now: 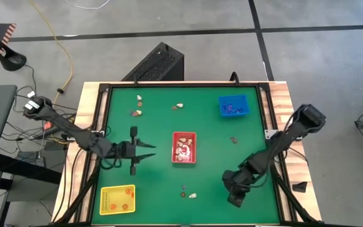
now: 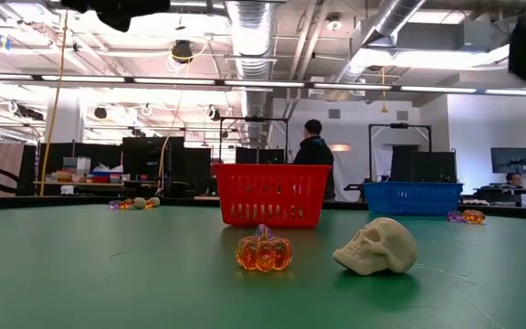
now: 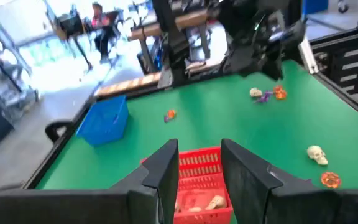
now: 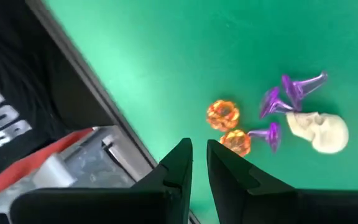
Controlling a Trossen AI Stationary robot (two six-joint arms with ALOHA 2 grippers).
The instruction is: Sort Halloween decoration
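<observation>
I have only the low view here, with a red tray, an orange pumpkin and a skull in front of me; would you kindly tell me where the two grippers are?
Observer: The left gripper hovers just left of the red tray, pointing at it, open and empty.
Operator: Thank you. And the right one?
Observer: The right gripper hangs over the table's right side, near the edge closest to your camera, away from every tray.
Operator: Is there a tray I cannot see?
Observer: Yes, a yellow tray sits in the near left corner, with small orange pieces in it.
</observation>
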